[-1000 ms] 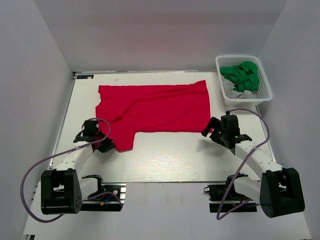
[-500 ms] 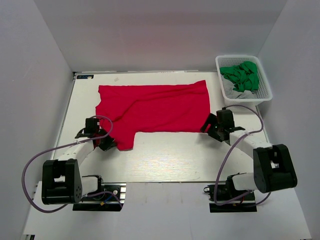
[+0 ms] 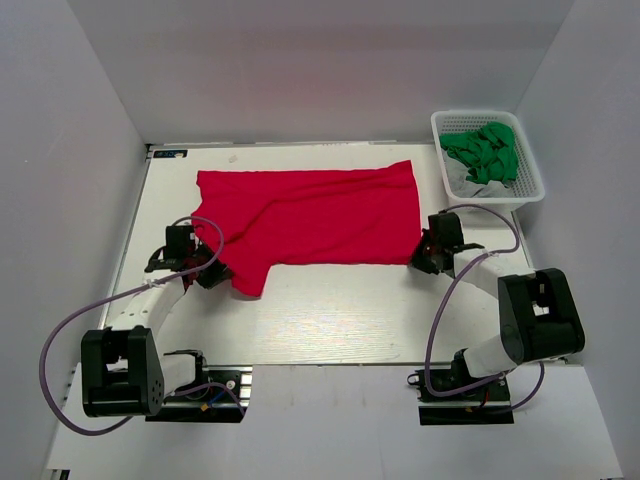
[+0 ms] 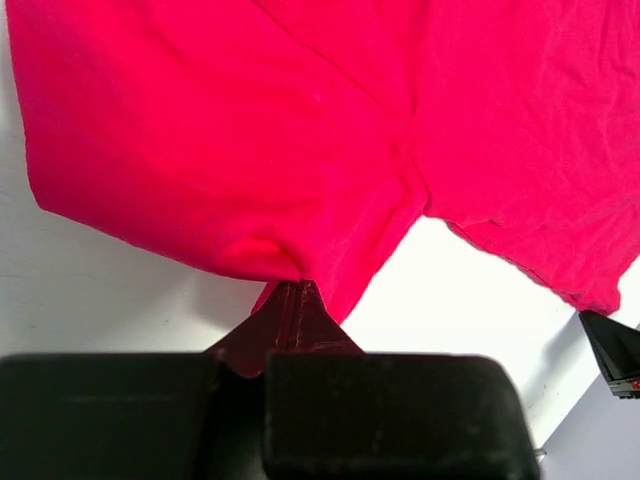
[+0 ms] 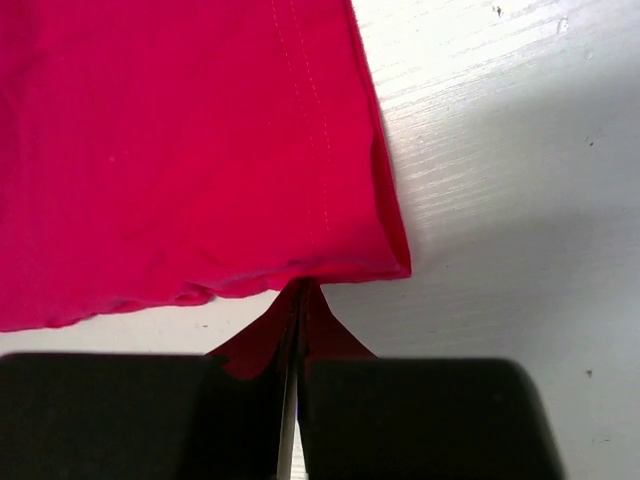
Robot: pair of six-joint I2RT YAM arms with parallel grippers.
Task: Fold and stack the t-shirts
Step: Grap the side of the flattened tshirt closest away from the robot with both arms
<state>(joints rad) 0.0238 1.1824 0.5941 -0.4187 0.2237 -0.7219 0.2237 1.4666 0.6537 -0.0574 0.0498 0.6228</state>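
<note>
A bright red t-shirt (image 3: 310, 213) lies spread across the middle of the white table, with a flap hanging toward the near left. My left gripper (image 3: 207, 270) is shut on the near-left edge of the t-shirt (image 4: 250, 170), the cloth bunched at its closed tips (image 4: 292, 284). On the other side, my right gripper (image 3: 422, 255) is shut on the near-right corner of the t-shirt (image 5: 180, 150), pinching the hem at its tips (image 5: 300, 285). Both grippers sit low at the table.
A white lattice basket (image 3: 528, 190) holding green and grey cloth (image 3: 485, 152) stands at the back right, close behind the right arm. Grey walls close in both sides and the back. Bare white tabletop (image 3: 340, 310) lies between the arms.
The right gripper moved forward to the shirt's near-right corner and closed on it. The left gripper closed on the near-left edge and shifted slightly.
</note>
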